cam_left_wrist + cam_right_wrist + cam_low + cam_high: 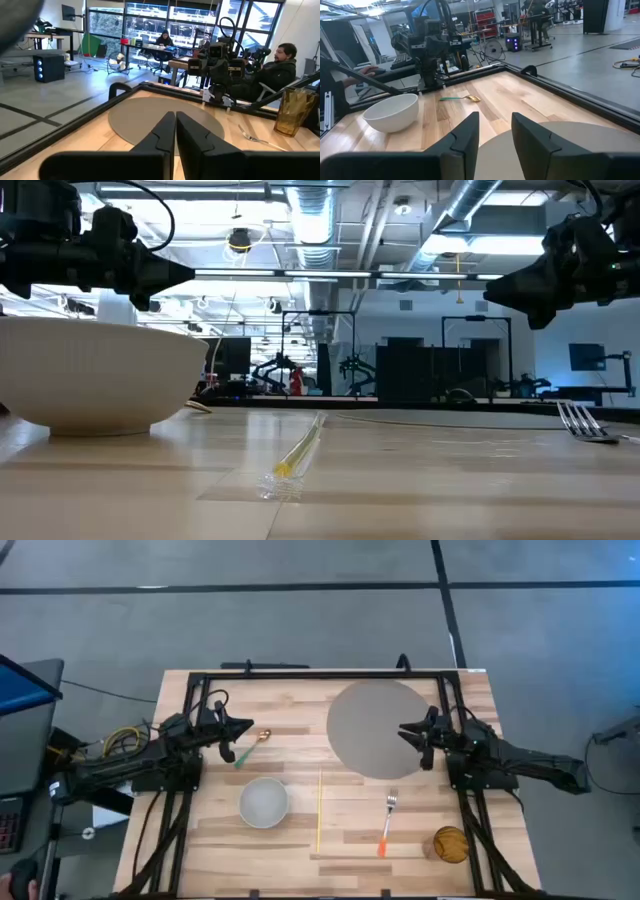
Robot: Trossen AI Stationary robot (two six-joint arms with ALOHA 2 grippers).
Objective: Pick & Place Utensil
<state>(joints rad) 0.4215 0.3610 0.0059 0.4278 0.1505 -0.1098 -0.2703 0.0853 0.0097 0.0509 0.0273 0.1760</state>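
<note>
The left gripper [175, 131] has its fingers pressed together on nothing, raised above the table's left side. The right gripper [494, 131] shows a clear gap between its fingers, also empty, over the round grey mat [385, 725]. The fork [387, 820], silver tines with an orange handle, lies on the wooden table [210, 840] in front of the mat. Leftward lie a yellow straw [319, 808], a white bowl [264, 802] and a green-handled gold spoon [250, 747].
</note>
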